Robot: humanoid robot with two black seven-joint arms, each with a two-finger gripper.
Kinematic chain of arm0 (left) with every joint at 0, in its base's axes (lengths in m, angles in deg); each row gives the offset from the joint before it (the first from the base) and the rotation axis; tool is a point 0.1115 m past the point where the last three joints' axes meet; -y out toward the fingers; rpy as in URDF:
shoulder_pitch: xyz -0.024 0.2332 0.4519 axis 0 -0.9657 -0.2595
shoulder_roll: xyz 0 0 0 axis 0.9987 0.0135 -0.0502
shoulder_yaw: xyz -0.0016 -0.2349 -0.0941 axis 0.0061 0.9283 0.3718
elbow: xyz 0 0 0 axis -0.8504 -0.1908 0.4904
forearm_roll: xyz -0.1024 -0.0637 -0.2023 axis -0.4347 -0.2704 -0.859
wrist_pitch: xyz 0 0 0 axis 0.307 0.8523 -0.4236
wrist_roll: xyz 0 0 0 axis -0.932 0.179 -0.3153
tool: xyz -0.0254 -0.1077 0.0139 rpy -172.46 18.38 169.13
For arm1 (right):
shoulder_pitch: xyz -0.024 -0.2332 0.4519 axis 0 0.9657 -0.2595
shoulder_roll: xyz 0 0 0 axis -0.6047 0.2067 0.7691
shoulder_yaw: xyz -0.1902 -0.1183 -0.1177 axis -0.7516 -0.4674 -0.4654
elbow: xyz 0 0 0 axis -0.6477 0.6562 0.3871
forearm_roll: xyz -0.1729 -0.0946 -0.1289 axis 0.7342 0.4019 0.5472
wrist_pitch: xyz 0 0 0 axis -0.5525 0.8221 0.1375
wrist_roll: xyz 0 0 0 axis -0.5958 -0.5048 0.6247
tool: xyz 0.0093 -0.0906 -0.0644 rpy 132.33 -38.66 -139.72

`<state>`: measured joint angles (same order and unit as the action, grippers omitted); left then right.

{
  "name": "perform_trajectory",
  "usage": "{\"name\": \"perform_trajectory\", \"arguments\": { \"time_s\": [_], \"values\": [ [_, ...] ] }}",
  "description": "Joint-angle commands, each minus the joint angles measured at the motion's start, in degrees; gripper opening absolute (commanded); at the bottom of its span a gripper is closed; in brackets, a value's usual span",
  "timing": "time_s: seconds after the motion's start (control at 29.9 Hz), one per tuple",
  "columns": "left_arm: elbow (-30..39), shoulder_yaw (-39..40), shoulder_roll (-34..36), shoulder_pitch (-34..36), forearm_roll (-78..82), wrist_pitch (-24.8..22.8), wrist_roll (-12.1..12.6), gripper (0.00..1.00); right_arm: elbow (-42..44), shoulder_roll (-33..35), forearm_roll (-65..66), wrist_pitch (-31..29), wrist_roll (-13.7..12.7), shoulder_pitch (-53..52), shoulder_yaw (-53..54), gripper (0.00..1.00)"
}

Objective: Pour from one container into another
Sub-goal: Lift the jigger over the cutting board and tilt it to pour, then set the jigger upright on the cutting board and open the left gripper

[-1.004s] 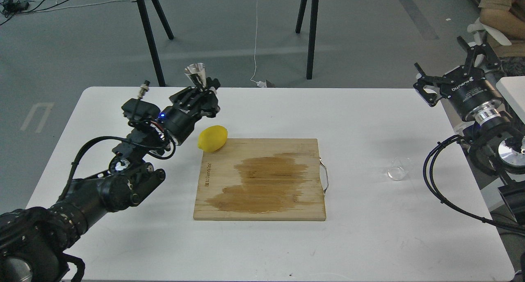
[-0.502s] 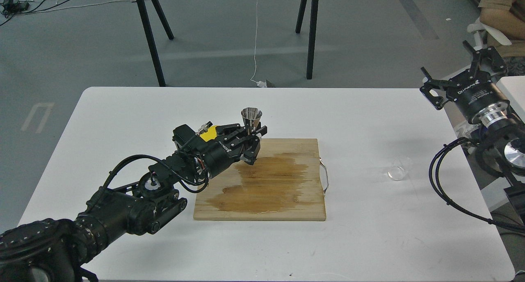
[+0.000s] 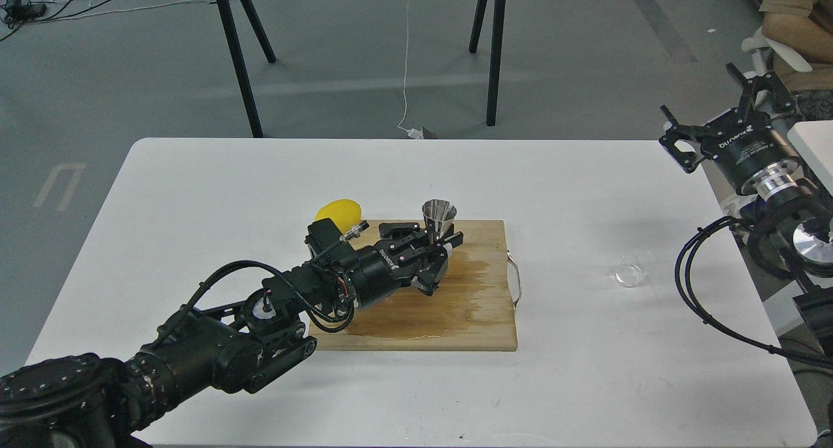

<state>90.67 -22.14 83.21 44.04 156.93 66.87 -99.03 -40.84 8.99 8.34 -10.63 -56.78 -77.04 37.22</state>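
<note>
My left gripper point(image 3: 437, 249) is shut on the shiny steel jigger point(image 3: 438, 217) and holds it upright over the wooden cutting board point(image 3: 481, 305), near the board's far edge. Only the jigger's upper cone shows above the fingers. The small clear glass cup point(image 3: 632, 267) stands on the white table to the right of the board, untouched. My right gripper point(image 3: 719, 106) hangs open at the table's far right edge, well behind and to the right of the cup, with nothing between its fingers.
A yellow lemon point(image 3: 338, 210) lies just past the board's far left corner, partly behind my left arm. The board has a wet dark stain and a metal handle point(image 3: 517, 282) on its right side. A person sits at the far right.
My left arm has carried the jigger from the table's far left, past the lemon, down and rightward over the board. The right gripper has shifted slightly. The cup has not moved.
</note>
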Motion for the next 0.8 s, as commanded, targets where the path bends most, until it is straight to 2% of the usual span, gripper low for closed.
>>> {"name": "perform_trajectory", "arguments": {
  "time_s": [0.0, 0.17, 0.47, 0.77],
  "values": [
    [-0.21, -0.23, 0.0, -0.02, -0.08, 0.0, 0.0, 0.07, 0.0, 0.0, 0.0, 0.0, 0.0, -0.01, 0.0, 1.0],
    [-0.3, -0.41, 0.0, -0.02, -0.08, 0.0, 0.0, 0.13, -0.18, -0.09, 0.0, 0.0, 0.0, 0.08, 0.0, 1.0],
    [-3.11, -4.62, 0.0, -2.21, -0.44, 0.0, 0.0, 0.09, -0.62, 0.09, 0.0, 0.0, 0.0, 0.08, 0.0, 1.0],
    [-3.46, -4.8, 0.0, -3.62, -0.44, 0.0, 0.0, 0.13, -0.79, 0.0, 0.0, 0.0, 0.0, 0.08, 0.0, 1.0]
  ]
}}
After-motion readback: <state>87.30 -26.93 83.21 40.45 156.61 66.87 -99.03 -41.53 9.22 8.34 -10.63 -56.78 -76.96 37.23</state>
